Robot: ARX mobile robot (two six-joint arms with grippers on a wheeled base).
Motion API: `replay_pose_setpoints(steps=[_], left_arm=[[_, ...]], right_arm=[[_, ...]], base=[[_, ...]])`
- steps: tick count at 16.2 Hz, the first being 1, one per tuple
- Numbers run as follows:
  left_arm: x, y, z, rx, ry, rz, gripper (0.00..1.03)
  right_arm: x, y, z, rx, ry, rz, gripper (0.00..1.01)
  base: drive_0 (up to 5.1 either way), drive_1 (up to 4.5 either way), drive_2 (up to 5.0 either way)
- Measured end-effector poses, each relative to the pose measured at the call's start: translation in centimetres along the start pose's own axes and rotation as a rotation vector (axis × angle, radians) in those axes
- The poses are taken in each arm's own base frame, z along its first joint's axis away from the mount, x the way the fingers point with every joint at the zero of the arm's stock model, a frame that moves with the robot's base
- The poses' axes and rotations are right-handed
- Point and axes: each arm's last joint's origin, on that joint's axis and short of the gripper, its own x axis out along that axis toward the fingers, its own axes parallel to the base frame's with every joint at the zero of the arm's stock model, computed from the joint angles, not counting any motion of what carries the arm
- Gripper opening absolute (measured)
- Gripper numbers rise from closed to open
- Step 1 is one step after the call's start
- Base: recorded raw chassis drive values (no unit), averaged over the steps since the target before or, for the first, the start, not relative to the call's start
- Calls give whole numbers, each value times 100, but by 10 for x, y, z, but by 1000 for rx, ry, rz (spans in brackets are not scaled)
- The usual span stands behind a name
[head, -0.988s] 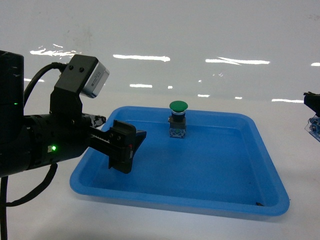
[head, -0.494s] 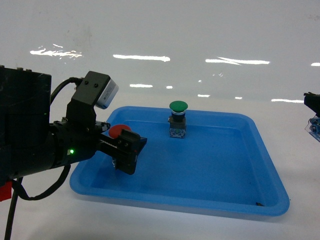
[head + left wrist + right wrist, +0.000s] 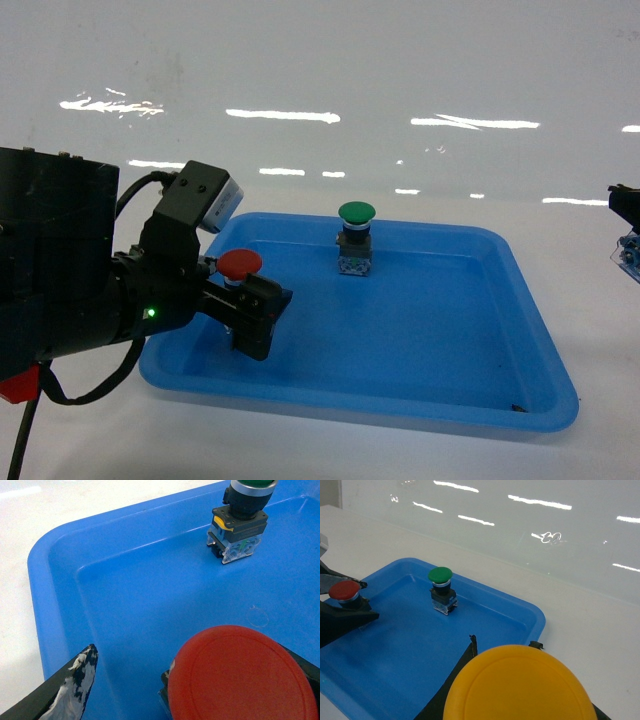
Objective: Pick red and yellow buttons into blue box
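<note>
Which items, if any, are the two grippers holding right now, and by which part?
Left gripper holds nothing; it is open around the red button. Right gripper carries the yellow button; its grip point is hidden.

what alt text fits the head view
The open left gripper is around a red-capped push button in the left end of a shallow blue tray. A green-capped push button stands upright near the tray's back edge on a white table.

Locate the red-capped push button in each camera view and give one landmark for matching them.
Head: the red domed-cap push button sits left of centre, between the left gripper's open fingers in the shallow blue plastic tray.
Left wrist: red cap fills the bottom right.
Right wrist: far left edge, mid-height.
Shared landmark: the green-capped push button standing in the tray, beyond the red one.
</note>
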Motion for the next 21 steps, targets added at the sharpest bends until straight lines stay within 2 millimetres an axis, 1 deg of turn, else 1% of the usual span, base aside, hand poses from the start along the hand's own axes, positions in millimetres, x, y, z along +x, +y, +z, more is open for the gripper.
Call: replay_pose_setpoints(steps=[2, 3, 4, 6, 7, 8, 9, 10, 11, 12, 13, 14, 18, 21], left_arm=[[0, 0, 0, 3, 0, -1, 97], [0, 0, 0, 3, 0, 0, 92], [0, 0, 0, 3, 0, 0, 85], [0, 0, 0, 4, 0, 0, 28], [-1, 2, 0, 8, -4, 18, 25], [-11, 3, 0, 24, -22, 56, 25], [-26, 5, 3, 27, -46, 83, 24], [-49, 7, 16, 35, -112, 121, 24], [-67, 7, 27, 40, -165, 153, 24], [-89, 6, 34, 34, -203, 179, 24], [-112, 1, 36, 19, -227, 190, 24], [-129, -4, 38, 10, -252, 196, 24], [-143, -7, 43, 4, -284, 208, 24], [-173, -15, 57, -5, -384, 230, 24]], right_arm=[[0, 0, 0, 0, 0, 0, 24], [0, 0, 0, 0, 0, 0, 24], [0, 0, 0, 0, 0, 0, 24], [0, 0, 0, 0, 0, 0, 24], [0, 0, 0, 0, 0, 0, 24], [0, 0, 0, 0, 0, 0, 24], [0, 0, 0, 0, 0, 0, 24], [0, 0, 0, 0, 0, 0, 24], [0, 0, 0, 0, 0, 0, 24], [0, 0, 0, 0, 0, 0, 24], [0, 0, 0, 0, 0, 0, 24], [0, 0, 0, 0, 0, 0, 24], [0, 0, 0, 0, 0, 0, 24], [0, 0, 0, 0, 0, 0, 24]], base=[[0, 0, 0], [0, 0, 0], [0, 0, 0], [0, 0, 0], [0, 0, 0], [0, 0, 0], [0, 0, 0], [0, 0, 0], [0, 0, 0], [0, 0, 0], [0, 0, 0], [0, 0, 0], [0, 0, 0], [0, 0, 0]])
